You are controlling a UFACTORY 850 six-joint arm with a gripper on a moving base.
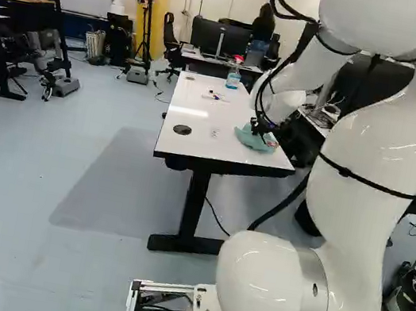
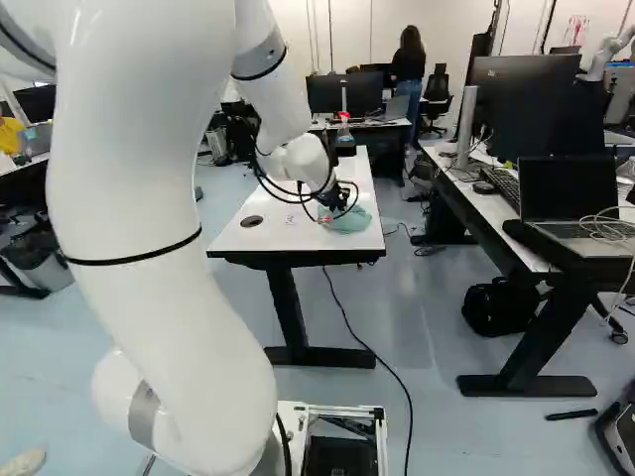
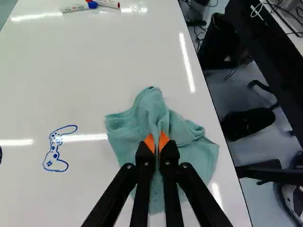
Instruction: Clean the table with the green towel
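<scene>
My fingers (image 3: 156,141) pinch the green towel (image 3: 137,120) near the right edge of the tabletop (image 3: 85,85); I should press lightly, dragging it flat across the blue drawing (image 3: 55,155).

Scrunched green towel (image 3: 128,125) on a glossy white table (image 1: 193,149)
Towel's pinched up into a ridge, skirts splayed near the tabletop's right edge, just right of centre in the left base view. Table's upright, black-legged, with a blue doodle (image 3: 57,148) on top.
</scene>
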